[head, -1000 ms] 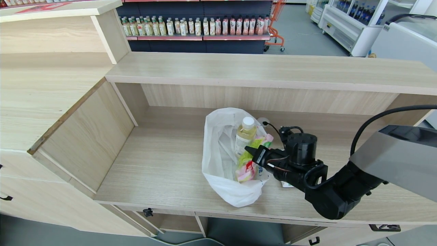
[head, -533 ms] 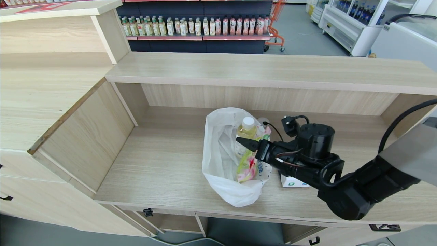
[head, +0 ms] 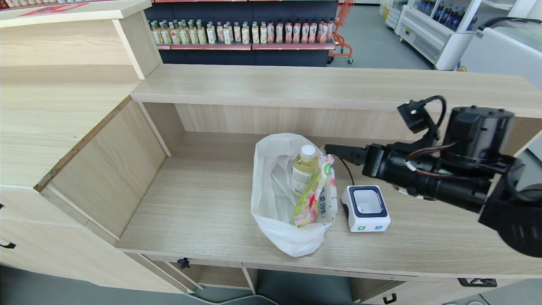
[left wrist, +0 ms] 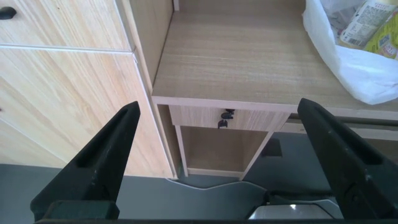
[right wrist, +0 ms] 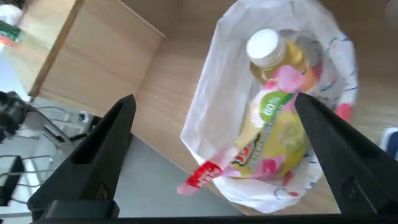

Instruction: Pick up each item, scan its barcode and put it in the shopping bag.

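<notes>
Supermarket checkout, wooden counter [head: 203, 203]: the robot's right gripper [head: 335, 151] hangs with fingers spread wide and nothing between them. The white shopping bag [head: 271, 203] sits open just ahead of and below its tips. Inside the bag, a capped bottle [head: 304, 168] of yellow drink stands upright, with a green-and-pink snack packet [head: 314, 195] against it on the claw's side. A barcode scanner [head: 366, 208] rests on the counter beneath the gripper, just beside the bag. The left gripper [left wrist: 217, 112], also spread and empty, hovers off the counter's front edge, well apart from the bag.
</notes>
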